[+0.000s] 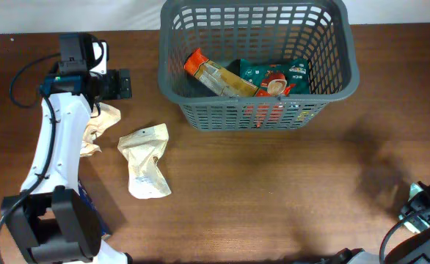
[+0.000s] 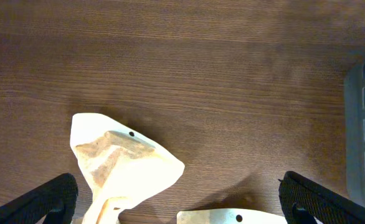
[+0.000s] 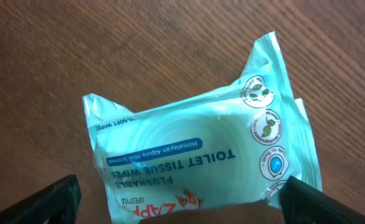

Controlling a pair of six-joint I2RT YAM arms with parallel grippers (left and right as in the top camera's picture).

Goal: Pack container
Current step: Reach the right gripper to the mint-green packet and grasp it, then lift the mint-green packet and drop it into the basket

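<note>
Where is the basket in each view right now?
Overhead: the basket sits at top centre, with packets inside.
Left wrist: only a strip of its grey lattice wall shows at the right edge.
Right wrist: not in it; that view shows a wipes pack lying on the wood.
Shared landmark: the brown wood table shows in all three views.

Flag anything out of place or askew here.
One cream pouch lies crumpled, partly under the left arm; a second pouch lies creased beside it. Nothing looks spilled or torn.
</note>
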